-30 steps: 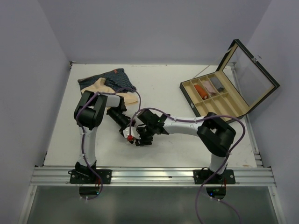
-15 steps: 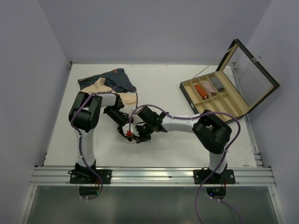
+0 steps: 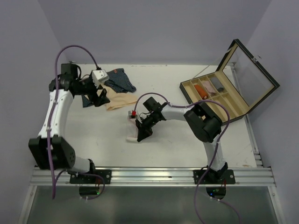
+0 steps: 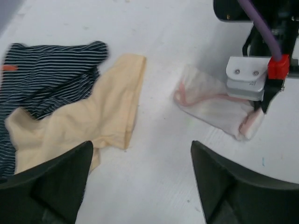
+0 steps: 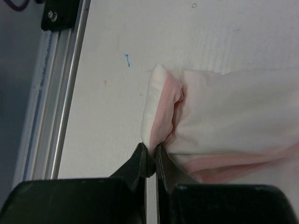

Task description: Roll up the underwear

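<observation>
While the open wooden box at 2 o'clock on the desk holds small rolls, navy underwear and beige underwear lie at 10 o'clock beneath the parted left claw; the right claw clamps pink-and-white underwear mid-desk.

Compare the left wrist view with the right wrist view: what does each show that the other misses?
Only the left wrist view: the navy striped garment, the beige garment overlapping it, the left tool open, and the right tool seen from outside. Only the right wrist view: the metal rail at the table's edge, and a close look at the right tool's fingers pinched shut on a folded cloth edge. Both: the pink-and-white garment, bunched, on the white table.
</observation>
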Tool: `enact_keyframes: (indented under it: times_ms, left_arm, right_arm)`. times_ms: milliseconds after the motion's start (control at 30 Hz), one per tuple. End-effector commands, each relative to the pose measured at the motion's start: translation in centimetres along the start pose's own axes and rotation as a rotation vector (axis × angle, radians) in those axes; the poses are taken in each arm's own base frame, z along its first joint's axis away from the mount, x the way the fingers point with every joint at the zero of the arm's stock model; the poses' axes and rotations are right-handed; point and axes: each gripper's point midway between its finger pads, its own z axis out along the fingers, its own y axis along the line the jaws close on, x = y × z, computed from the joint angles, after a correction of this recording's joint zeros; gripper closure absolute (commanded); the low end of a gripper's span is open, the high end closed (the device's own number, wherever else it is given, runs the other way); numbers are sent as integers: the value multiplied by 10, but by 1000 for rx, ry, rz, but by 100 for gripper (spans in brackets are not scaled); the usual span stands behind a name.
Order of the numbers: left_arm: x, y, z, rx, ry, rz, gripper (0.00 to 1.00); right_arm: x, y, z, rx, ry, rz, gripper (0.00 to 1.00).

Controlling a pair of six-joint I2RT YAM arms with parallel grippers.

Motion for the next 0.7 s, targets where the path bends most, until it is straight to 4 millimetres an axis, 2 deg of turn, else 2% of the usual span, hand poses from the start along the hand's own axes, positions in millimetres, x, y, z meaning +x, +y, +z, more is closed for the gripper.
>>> enact_keyframes:
  times_ms: [0,33,67,133,167,200,233,267,333,367,400,433,467,500,533,600,633,667]
  left_arm:
    - [-58,23,-56,-413,-129,141,5]
    - [-62,28,-64,-507,-200,-63,0]
    - [-69,28,-75,-563,-232,-61,0]
    - [-72,16,-75,-509,-214,44,0]
    - [-67,11,-71,-481,-196,41,0]
    - [-66,-2,-64,-399,-196,65,0]
    - [-59,-9,-59,-351,-159,166,0]
    - [-41,-24,-49,-290,-109,158,0]
    - [-23,-45,-27,-229,-31,251,0]
    - [-2,-60,-11,-196,7,263,4]
    - [11,-62,-4,-208,59,280,7]
    - [12,-87,15,-122,68,339,10]
    - [24,-102,26,-67,81,353,17]
    - [29,-112,35,-34,81,373,20]
    - [39,-131,51,31,89,404,23]
    - [51,-144,66,66,107,447,28]
    - [65,-163,80,119,132,484,30]
    - [63,-165,91,109,122,524,37]
  right_arm:
    - [4,6,2,-105,-17,206,100]
    - [9,4,5,-116,-15,241,100]
    - [6,3,4,-133,-25,268,100]
    - [14,1,9,-158,-21,324,100]
    - [13,1,9,-176,-28,348,100]
    - [16,0,10,-183,-25,367,100]
    - [17,-2,10,-189,-27,382,100]
    - [22,-4,12,-199,-19,412,100]
    - [24,-7,13,-205,-24,435,100]
    - [26,-11,14,-213,-29,459,100]
    - [27,-12,14,-216,-33,475,100]
    - [28,-14,15,-220,-37,490,100]
    - [30,-17,15,-219,-38,504,100]
    - [33,-18,16,-221,-38,511,100]
    - [34,-20,16,-219,-40,523,100]
    - [37,-22,18,-221,-41,535,100]
    - [38,-22,18,-220,-41,538,100]
    - [38,-22,18,-221,-40,541,100]
